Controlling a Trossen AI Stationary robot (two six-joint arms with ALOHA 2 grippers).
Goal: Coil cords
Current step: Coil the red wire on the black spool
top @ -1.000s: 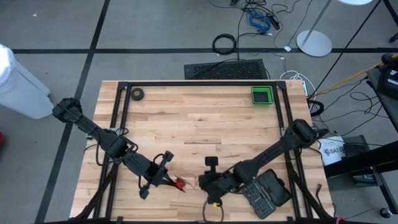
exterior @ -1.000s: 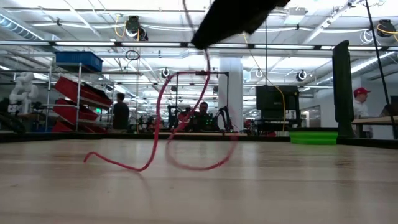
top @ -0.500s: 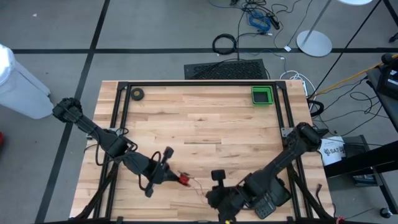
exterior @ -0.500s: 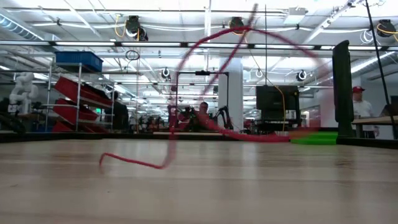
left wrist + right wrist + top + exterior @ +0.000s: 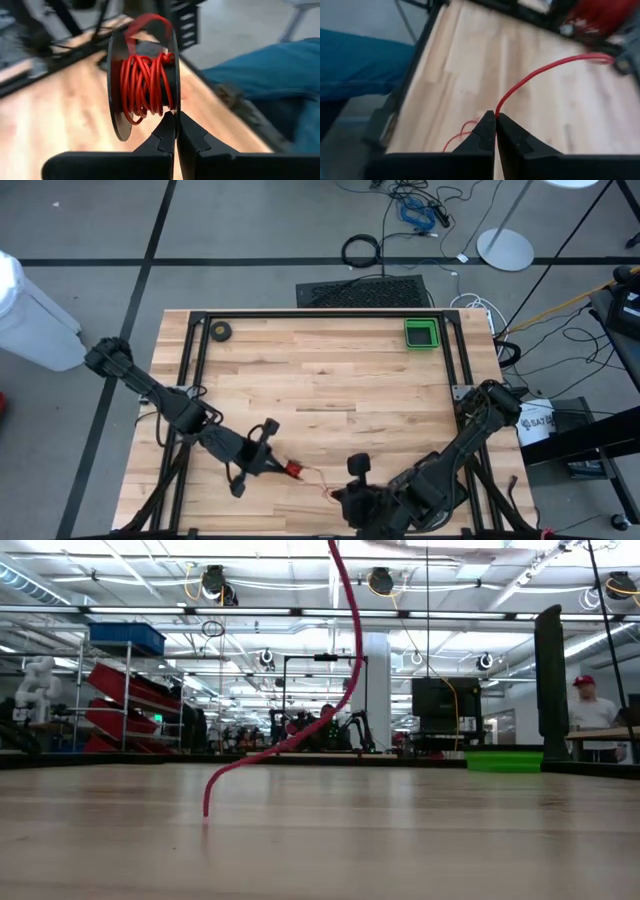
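Winding is under way: the left gripper, jaws pinching the spool at the table's 7 o'clock, and the right gripper, nipping the red cord toward 5 o'clock, must next lay another turn.

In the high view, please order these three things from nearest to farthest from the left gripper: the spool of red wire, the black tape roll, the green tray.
Measured from the left gripper:
1. The spool of red wire, held right at its jaws near the table's front edge.
2. The black tape roll, at the far left corner.
3. The green tray, at the far right corner.
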